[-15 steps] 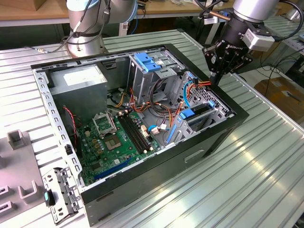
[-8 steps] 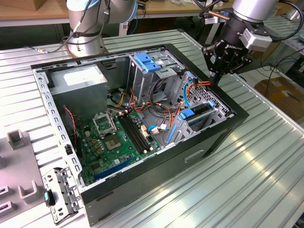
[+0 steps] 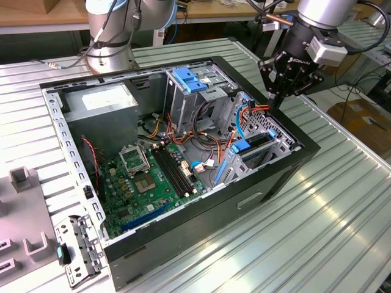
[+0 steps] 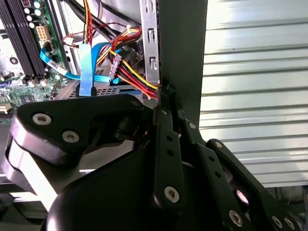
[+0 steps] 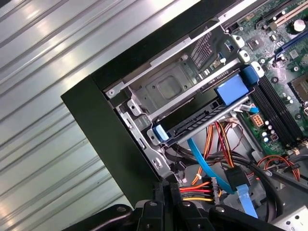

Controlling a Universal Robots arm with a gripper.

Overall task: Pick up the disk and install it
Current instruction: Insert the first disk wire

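The disk (image 3: 256, 145) sits edge-on in the drive bay at the corner of the open computer case (image 3: 269, 183), on the exterior view's right. In the first wrist view the disk (image 5: 197, 122) shows as a dark slab with blue rail ends, under a silver cage. My gripper (image 3: 274, 104) is at the case's wall beside that bay, apart from the disk. Its black fingers (image 4: 163, 115) are shut on the wall's edge, over the red, yellow and orange cables (image 5: 207, 187).
Inside the case lie a green motherboard (image 3: 146, 177), a grey power supply box (image 3: 101, 101) and a tall cage with a blue latch (image 3: 189, 79). Another arm's base (image 3: 110, 43) stands behind the case. Grey fixtures (image 3: 18, 180) sit at the exterior view's left.
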